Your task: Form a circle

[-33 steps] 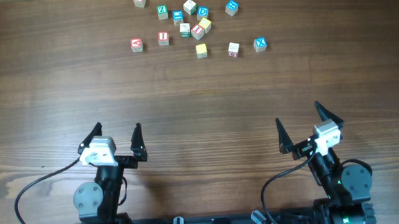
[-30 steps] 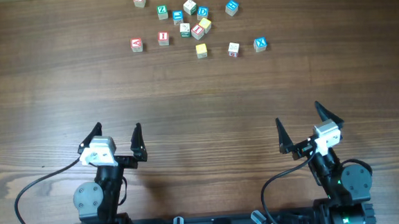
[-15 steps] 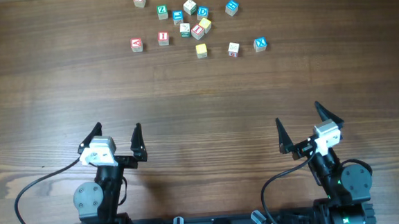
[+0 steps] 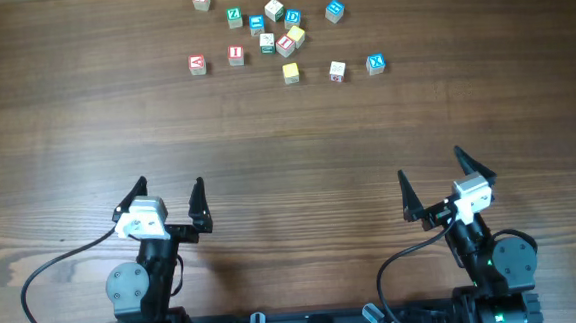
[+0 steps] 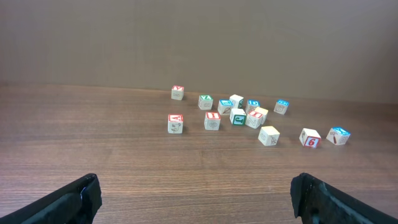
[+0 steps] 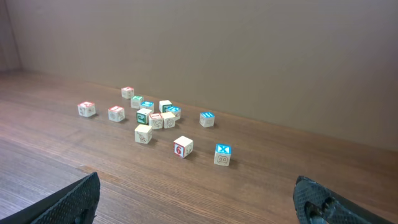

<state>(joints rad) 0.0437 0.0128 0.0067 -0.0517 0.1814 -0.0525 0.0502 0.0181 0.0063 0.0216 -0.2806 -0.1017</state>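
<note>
Left gripper [image 4: 169, 184] and right gripper [image 4: 430, 165] idle, jaws wide apart and empty; nothing has moved.
Overhead: both sit at the lower edge, well apart from the letter cubes [image 4: 236, 54] scattered across the upper centre, where a loose clump [image 4: 268, 42] forms a small ring. Left wrist: cubes lie upper centre-right, beyond the spread fingertips. Right wrist: same scatter, upper left.

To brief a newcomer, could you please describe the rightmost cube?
Small letter cubes lie scattered along the far side of the table. The rightmost cube stands at the scatter's right end, just past a red-marked cube; only it shows a blue X on top.
</note>
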